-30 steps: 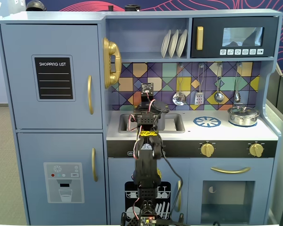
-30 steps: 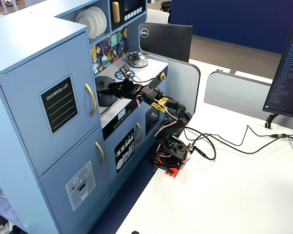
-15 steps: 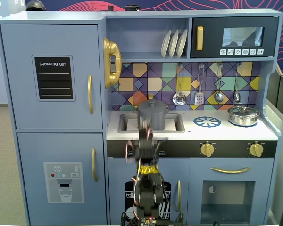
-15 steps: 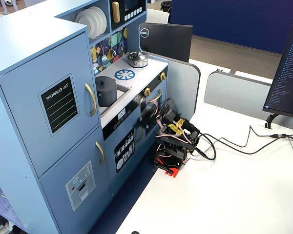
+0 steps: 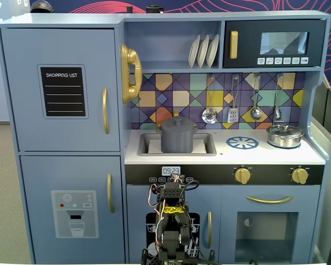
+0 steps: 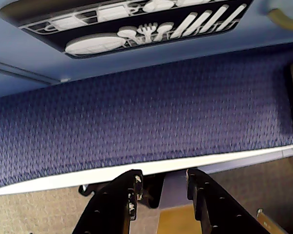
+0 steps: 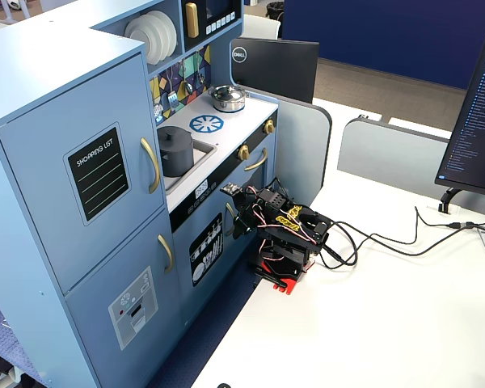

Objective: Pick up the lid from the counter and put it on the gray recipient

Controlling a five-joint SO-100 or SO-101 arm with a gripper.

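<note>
The black fingers (image 6: 163,195) hang slightly parted and empty in the wrist view, aimed at blue carpet below the toy kitchen's dishwasher door (image 6: 132,24). The arm (image 5: 172,221) sits folded low in front of the cabinet, well below the counter (image 5: 226,154). Up there, the lid (image 5: 177,121) appears already seated on the gray recipient (image 5: 177,138), which stands in the sink recess (image 5: 149,144); the silver pot (image 5: 284,135) rests far right. Any fresh reach risks knocking the lid askew, or tipping the pot against the sink's edge.
</note>
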